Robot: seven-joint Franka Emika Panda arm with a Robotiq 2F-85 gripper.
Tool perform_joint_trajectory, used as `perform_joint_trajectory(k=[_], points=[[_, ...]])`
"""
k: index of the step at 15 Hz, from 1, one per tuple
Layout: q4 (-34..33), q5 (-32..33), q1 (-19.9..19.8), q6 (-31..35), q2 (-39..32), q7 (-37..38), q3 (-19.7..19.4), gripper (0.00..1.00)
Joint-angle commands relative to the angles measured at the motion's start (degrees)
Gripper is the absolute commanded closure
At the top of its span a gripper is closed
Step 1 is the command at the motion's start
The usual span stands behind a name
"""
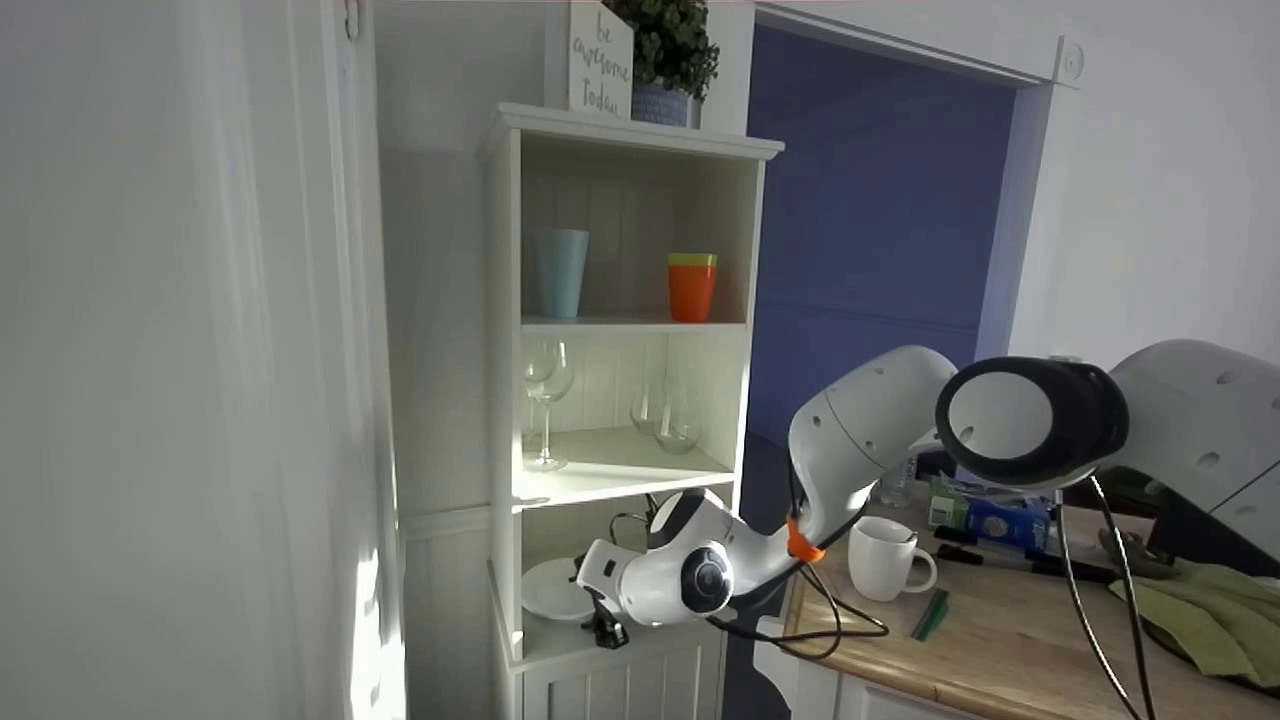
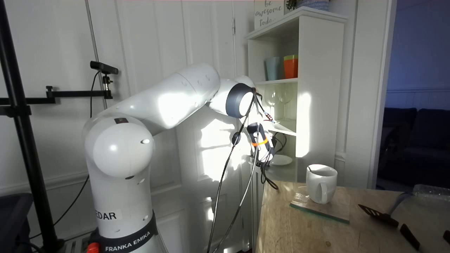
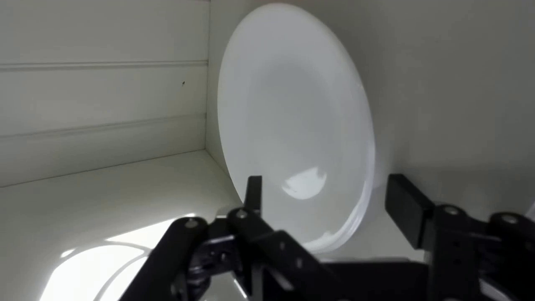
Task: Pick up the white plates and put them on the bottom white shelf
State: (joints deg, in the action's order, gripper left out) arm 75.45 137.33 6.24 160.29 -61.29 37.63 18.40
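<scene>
Nearest to us in an exterior view rises the robot arm, pale and bent toward the tall white cabinet. Close beside it we see the wooden counter. A black slotted spatula lies there, and past it a white mug stands upright with a flat clear sheet, edged in green, at its foot; we cannot tell whether the mug rests on that sheet or just behind it.

Farther in, the pincer is at the cabinet's lowest compartment. In the wrist view we find it released, its two fingers well apart. Just past them is the white plate, partly seen through the gap; we cannot tell whether either finger touches it. The plate lies flat and face up on the bottom white shelf, near the corner where the planked back panel meets a sunlit side wall.

Above, we see stemmed glasses and stemless glasses on the middle shelf; a pale blue cup and an orange cup stand on the top shelf. A lettered sign and a potted plant sit on the cabinet's roof.

Farthest off, past a door frame, lies a bluish room with a dark sofa.
</scene>
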Motion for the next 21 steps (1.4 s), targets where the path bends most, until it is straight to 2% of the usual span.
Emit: perform_joint_trajectory(k=[1,5,10,16,19,21], points=[[0.03,-1.19,-0.13,2.73,0.66,-1.5,0.04,0.0],[3.13,-5.13,-0.55,5.71,2.8,-1.35,-0.03,0.0],[8.49,-4.52,-2.21,5.74,6.26,5.69,1.99,0.0],[25.06,-9.94,-4.37,7.48,16.6,14.08,2.29,0.0],[33.55,-10.4,-6.25,8.81,23.62,20.21,4.32,0.0],[39.23,-13.74,-6.41,9.84,29.08,22.69,4.13,0.0]])
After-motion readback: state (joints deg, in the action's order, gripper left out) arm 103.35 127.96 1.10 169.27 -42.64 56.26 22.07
